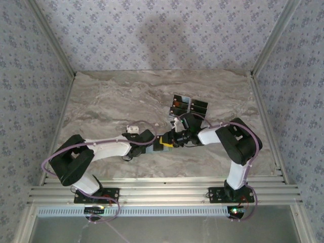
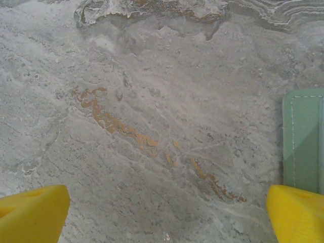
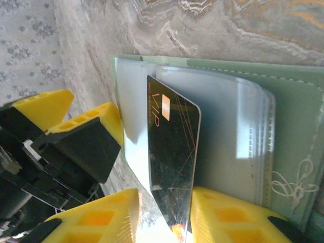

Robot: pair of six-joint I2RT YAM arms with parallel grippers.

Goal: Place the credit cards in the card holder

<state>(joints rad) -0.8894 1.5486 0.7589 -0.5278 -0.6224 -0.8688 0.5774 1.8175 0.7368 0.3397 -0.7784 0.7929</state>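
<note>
Credit card (image 3: 172, 152) poised at card holder (image 3: 293, 101)
Right pincer (image 3: 164, 202) around it, can't tell if clamped; left pincer (image 2: 167, 212) gaping. Could snag a sleeve (image 3: 223, 116) edge, tilted like that.

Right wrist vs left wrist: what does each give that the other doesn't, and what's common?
Right wrist: a black credit card marked VIP, standing between the fingers of the right gripper against the clear sleeves of the card holder. Whether it is gripped is unclear.
Left wrist: bare table between the wide-apart fingertips of the left gripper, nothing held.
Both: the green card holder's stitched edge and the marble table.
</note>
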